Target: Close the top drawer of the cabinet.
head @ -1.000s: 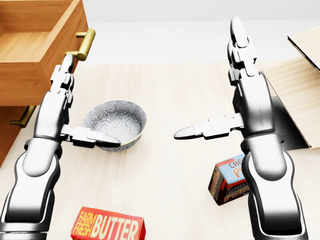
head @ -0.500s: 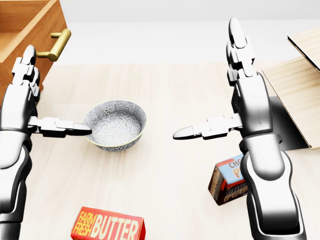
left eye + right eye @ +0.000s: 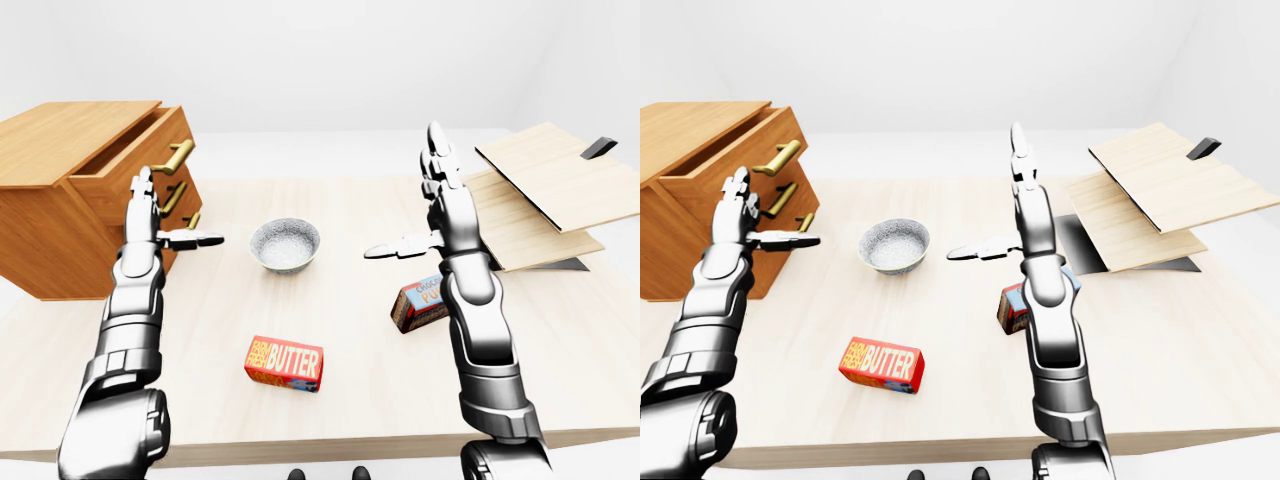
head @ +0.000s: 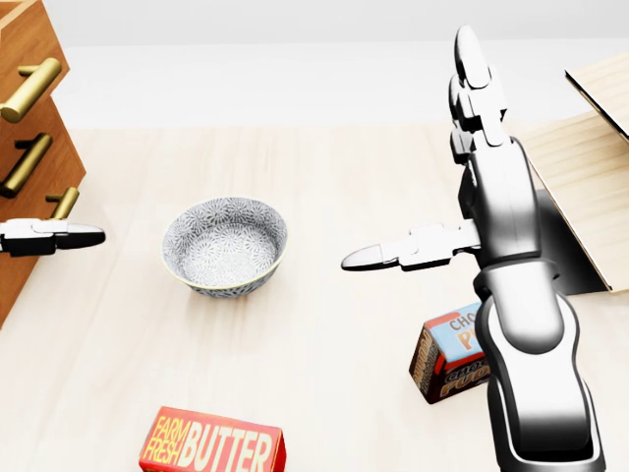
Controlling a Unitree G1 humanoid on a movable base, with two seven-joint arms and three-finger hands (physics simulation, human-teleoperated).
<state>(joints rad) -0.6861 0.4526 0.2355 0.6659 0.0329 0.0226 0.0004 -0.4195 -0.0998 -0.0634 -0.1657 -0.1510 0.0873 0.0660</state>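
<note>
Fingers of left hand (image 3: 150, 215) spread, holding nothing, raised just before the cabinet (image 3: 70, 205) face; right hand (image 3: 432, 205) likewise splayed, empty, over the table (image 3: 350, 300). Head view cut off all but the left thumb tip and the cabinet edge. Top drawer (image 3: 135, 160) at left-eye view's upper left, slightly ajar, brass handle (image 3: 178, 156) tilted. Contact with the drawer unclear.

Cut off at the head view's left edge: cabinet (image 4: 25, 147), only a wood sliver and three brass handles showing. Left hand (image 4: 44, 236) reduced there to one finger poking in. Butter box (image 4: 211, 444) clipped by the bottom edge. Chocolate box (image 4: 447, 359) partly hidden behind the right arm; label unreadable in full.
</note>
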